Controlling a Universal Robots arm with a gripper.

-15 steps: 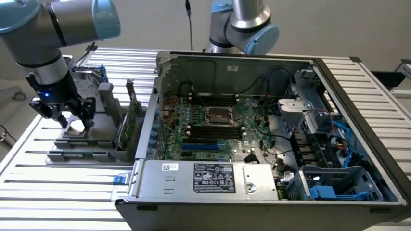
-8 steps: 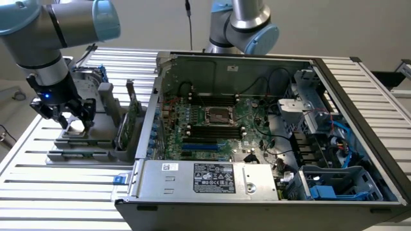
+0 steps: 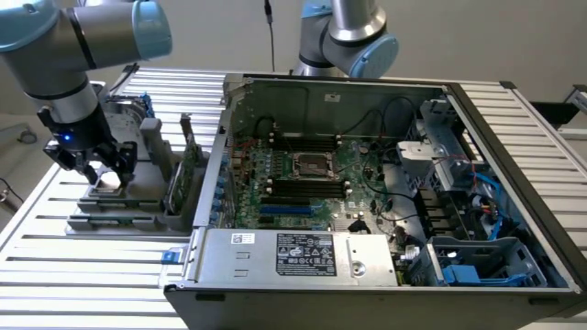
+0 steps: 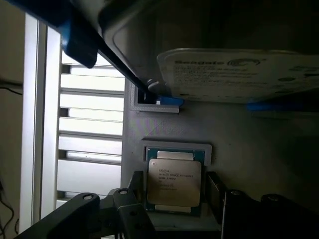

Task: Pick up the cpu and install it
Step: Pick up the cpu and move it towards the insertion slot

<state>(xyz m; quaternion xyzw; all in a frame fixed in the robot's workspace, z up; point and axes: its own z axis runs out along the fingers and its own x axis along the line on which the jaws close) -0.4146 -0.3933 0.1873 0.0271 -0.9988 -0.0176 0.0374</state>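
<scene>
The cpu (image 4: 174,180), a small square chip with a pale silver top and printed text, lies flat in a recess of the grey holder (image 4: 164,129). My gripper (image 4: 174,193) is open, one dark finger (image 4: 137,185) on each side of the chip, each with a small gap. In the exterior view, the gripper (image 3: 103,177) hangs low over the cpu (image 3: 110,181) on the holder, at that view's left. The dark socket (image 3: 310,163) with a metal rim sits mid-motherboard inside the open computer case (image 3: 541,227).
A silver hard drive (image 4: 239,74) in a blue frame stands in the holder just beyond the chip. Upright cards (image 3: 188,172) stand in the rack between the holder and the case. A second arm (image 3: 348,34) rises behind the case. Slatted metal table (image 3: 82,268) lies underneath.
</scene>
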